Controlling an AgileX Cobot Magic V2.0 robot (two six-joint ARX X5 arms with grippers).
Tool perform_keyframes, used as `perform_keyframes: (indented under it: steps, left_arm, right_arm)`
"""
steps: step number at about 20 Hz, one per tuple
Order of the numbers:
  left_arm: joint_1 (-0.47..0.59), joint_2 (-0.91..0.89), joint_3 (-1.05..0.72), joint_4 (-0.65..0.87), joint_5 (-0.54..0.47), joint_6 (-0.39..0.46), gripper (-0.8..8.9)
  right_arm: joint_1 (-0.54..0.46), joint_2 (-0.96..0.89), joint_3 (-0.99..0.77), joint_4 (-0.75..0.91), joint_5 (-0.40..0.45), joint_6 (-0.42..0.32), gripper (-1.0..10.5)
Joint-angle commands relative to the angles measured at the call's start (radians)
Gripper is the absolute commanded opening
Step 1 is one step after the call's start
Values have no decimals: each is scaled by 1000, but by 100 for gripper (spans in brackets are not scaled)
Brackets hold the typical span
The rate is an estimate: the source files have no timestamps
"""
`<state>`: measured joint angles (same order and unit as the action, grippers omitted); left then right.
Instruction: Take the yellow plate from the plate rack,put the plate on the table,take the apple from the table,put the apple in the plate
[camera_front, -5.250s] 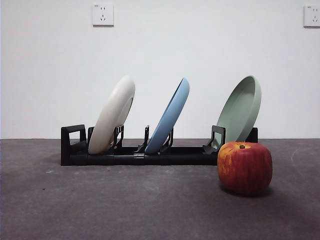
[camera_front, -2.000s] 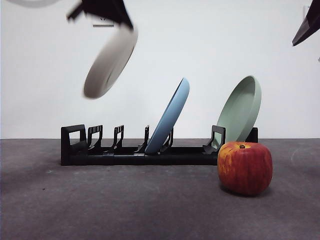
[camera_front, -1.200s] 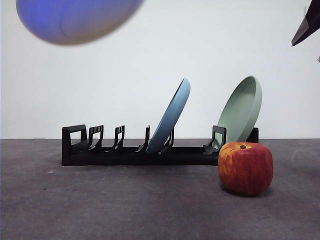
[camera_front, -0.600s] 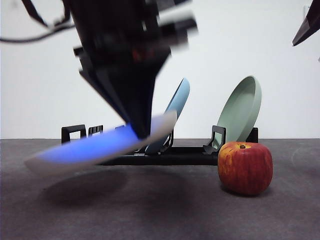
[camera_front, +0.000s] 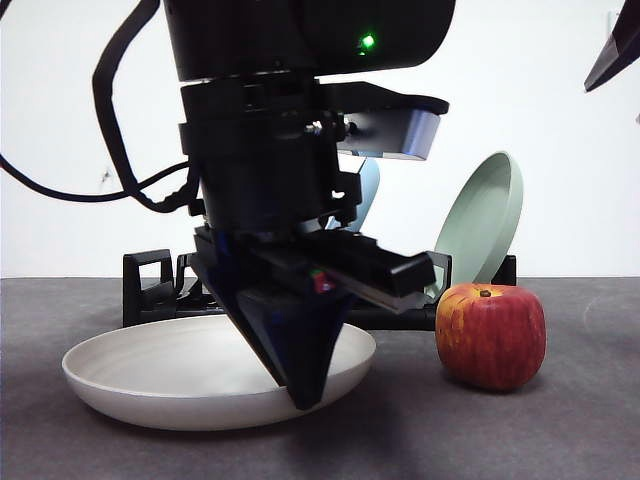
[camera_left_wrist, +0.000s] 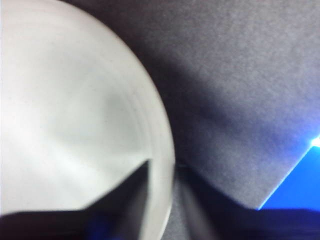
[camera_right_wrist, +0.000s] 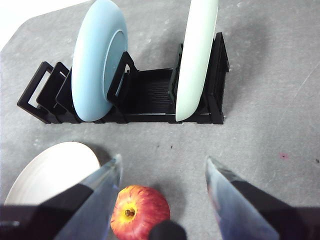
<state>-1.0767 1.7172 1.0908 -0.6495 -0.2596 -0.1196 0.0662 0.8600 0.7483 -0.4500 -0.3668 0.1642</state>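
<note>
Yellow plate (camera_front: 190, 375): flat on table (camera_front: 560, 430), rim pinched between left gripper (camera_left_wrist: 162, 200) jaws (one inside, one outside). Right gripper (camera_right_wrist: 162, 172): spread wide, empty, above apple (camera_front: 490, 335).

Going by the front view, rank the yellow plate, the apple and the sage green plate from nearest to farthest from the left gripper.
1. The yellow plate: flat on the table, its rim between the jaws of the left gripper.
2. The apple: on the table beside the plate, apart from it.
3. The sage green plate: farther back, upright in the plate rack behind the apple.
</note>
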Motion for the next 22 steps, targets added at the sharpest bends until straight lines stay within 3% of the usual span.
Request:
perform_keyframes:
  steps: [1,7,12,16,22]
  left_arm:
    - [0,-26,-7,17,-13,-31,322]
    - [-3,-355,-7,100,-57,-48,319]
    - [-1,-699,-7,130,-345,-27,317]
    - [-1,-939,-7,129,-545,36,314]
    - [-1,-1153,-6,121,-666,46,314]
  right_arm:
    - [3,0,7,3,-2,-5,285]
    - [77,2,83,-4,-1,-21,285]
    - [228,63,182,-35,13,-38,296]
    - [379,189,266,-158,195,-105,572]
    - [503,344,290,-217,361,-138,567]
